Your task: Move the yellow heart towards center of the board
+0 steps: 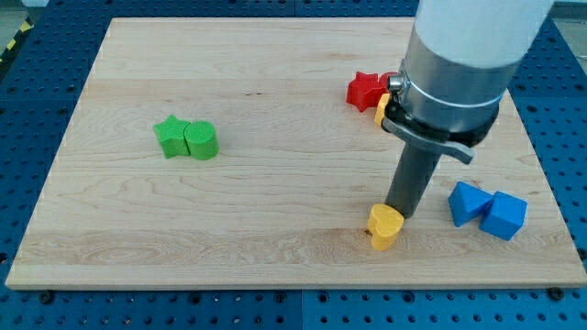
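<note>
The yellow heart (384, 226) lies on the wooden board (229, 211) at the view's lower right of centre. My tip (398, 213) stands right at the heart's upper right edge, touching or nearly touching it. The dark rod rises from there into the big grey-white arm body (459, 64), which hides part of the board's upper right.
A green star (171, 136) and a green block (202, 141) touch each other at the view's left. A red star (366, 90) and a partly hidden yellow block (381, 108) sit behind the arm. Two blue blocks (469, 203) (504, 215) lie at the right.
</note>
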`<state>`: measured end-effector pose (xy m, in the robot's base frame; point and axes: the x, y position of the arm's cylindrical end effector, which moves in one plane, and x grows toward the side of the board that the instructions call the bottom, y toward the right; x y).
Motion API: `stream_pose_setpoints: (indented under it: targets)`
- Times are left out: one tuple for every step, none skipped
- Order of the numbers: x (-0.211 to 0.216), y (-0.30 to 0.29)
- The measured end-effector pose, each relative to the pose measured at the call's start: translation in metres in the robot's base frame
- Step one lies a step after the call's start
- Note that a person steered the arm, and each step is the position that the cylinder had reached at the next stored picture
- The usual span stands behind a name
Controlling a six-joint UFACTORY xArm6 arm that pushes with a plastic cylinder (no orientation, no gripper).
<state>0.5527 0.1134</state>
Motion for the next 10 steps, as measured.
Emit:
stream_pose_setpoints:
  targets:
    - [0.025,0.001]
    - [0.027,0.001]
    - [0.028,0.008]
    - [0.045,0.009]
    - [0.063,0.009]
    - [0.065,0.001]
    - [0.062,-0.031]
    - [0.037,-0.059]
    - [0.034,-0.059]
    - [0.034,-0.059]
